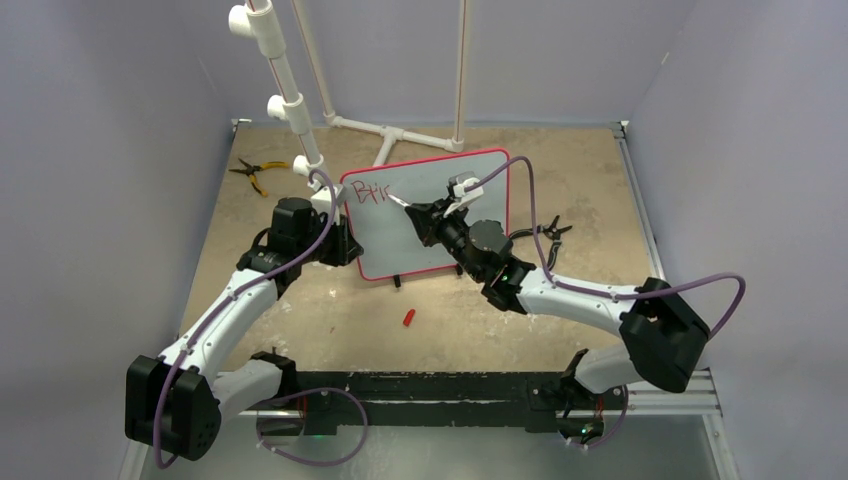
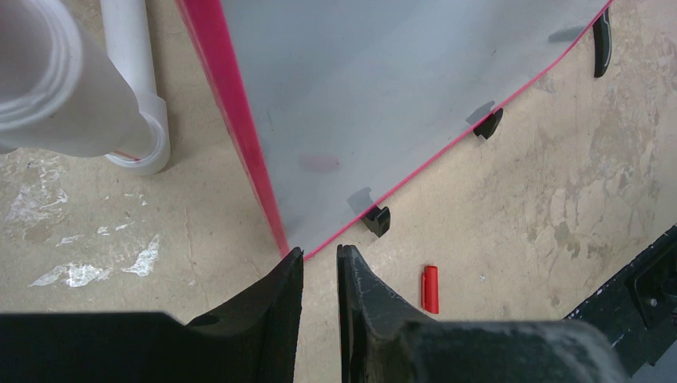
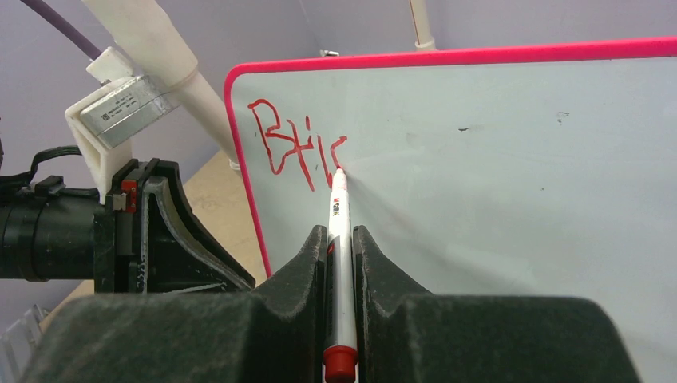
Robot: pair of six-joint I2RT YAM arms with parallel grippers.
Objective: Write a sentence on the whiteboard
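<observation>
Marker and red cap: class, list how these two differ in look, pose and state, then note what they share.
The marker is long and white-bodied; the cap is short and all red. The marker is clamped in the right end effector, tip touching the whiteboard; the cap lies loose on the table, in front of the whiteboard. Both show red.

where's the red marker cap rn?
Top view: the red marker cap lies on the table, centre, just in front of the whiteboard, close to its black foot.

Red-framed whiteboard [image 1: 385, 245] stands upright with red lettering [image 3: 297, 152] upper-left.
</observation>
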